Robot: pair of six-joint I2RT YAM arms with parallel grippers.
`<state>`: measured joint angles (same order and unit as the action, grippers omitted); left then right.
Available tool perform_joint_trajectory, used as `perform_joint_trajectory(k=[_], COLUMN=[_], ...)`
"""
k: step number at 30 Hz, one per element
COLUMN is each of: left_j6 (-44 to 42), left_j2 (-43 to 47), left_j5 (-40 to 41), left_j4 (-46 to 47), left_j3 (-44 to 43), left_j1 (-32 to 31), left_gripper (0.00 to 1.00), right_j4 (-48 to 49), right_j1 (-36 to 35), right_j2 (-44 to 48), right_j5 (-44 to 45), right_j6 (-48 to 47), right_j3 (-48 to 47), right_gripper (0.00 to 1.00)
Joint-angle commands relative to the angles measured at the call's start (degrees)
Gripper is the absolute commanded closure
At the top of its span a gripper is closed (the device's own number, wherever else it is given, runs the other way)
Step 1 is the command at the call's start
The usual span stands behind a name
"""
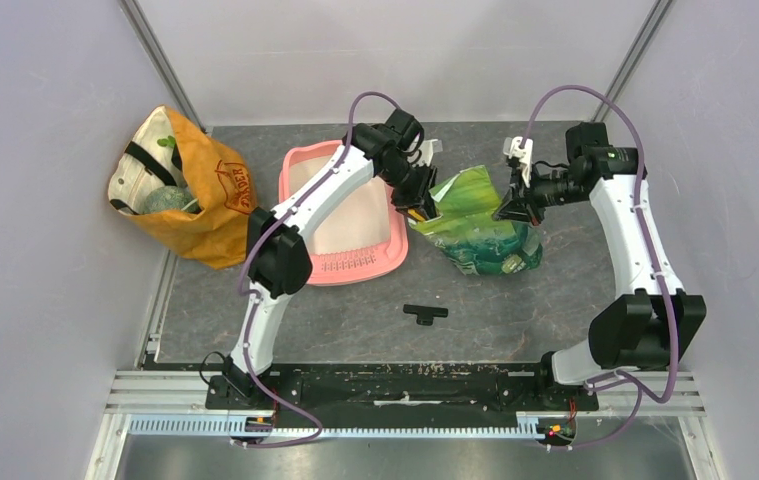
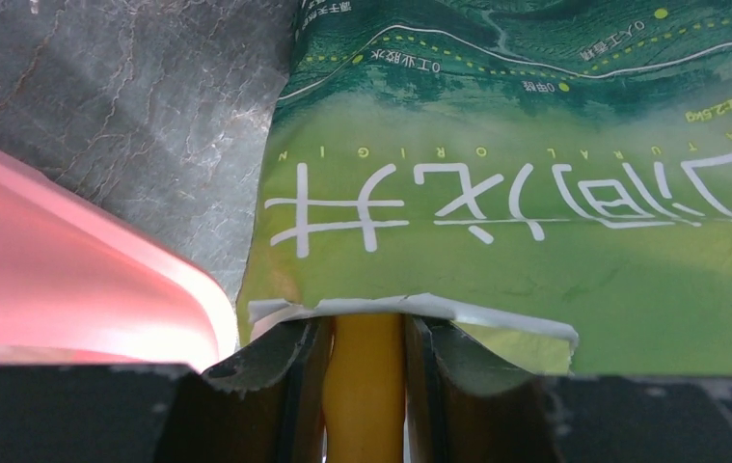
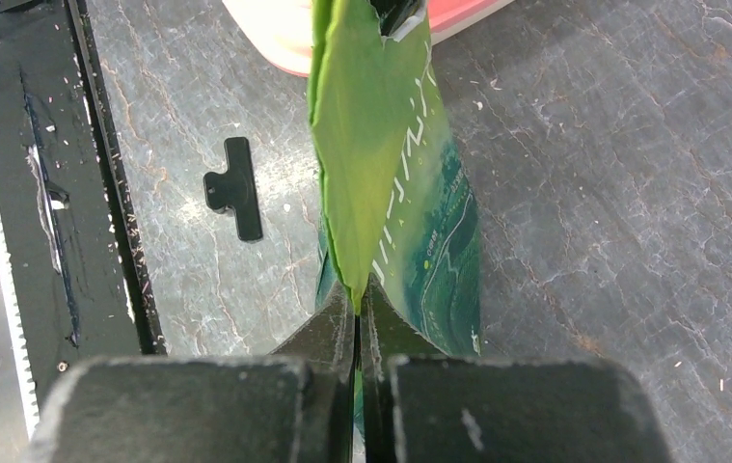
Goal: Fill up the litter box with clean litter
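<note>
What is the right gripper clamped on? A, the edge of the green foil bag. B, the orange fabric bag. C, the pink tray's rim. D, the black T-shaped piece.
A: in the right wrist view, the right gripper has its fingers pressed together on the thin edge of the green foil bag, while the black T-shaped piece lies apart from it.

Green foil bag (image 2: 535,280): upside-down white print "ATURAL ORIGIN", "2.5kg", large Chinese characters; fabric bag (image 1: 205,215): dark patch (image 1: 238,187), lettering illegible
</note>
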<state>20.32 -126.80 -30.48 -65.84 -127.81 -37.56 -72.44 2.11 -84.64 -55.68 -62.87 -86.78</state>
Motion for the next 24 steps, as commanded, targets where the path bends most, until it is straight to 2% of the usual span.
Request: perform_joint_trajectory(k=[1,13,20,24], left_j6=[1.13,4.29,8.29,8.97], left_j2=[-4.72,-8.84,-8.56,-4.85], left_j5=[1.84,-2.56,-14.83,-19.13], left_j4=[-3.24,2.04,12.08,19.28], left_j3=[-0.48,1.81,8.98,14.46], left_j1=[-0.03,-1.66,-1.73,-1.73], left_gripper=[0.98,0.98,0.98,0.98], right_j4=[3.70,10.38,10.82,10.86], right_j1=[-1.73,-5.31,-5.54,-5.54], right_j2=[0.58,-2.60,-3.54,-2.76], right_j5=[-5.71,-4.21,-3.78,-3.54], right_j6=[3.45,7.85,7.98,7.92], right_j3=[-3.84,-2.78,-1.80,-0.78], right_gripper=[1.00,1.00,1.00,1.00])
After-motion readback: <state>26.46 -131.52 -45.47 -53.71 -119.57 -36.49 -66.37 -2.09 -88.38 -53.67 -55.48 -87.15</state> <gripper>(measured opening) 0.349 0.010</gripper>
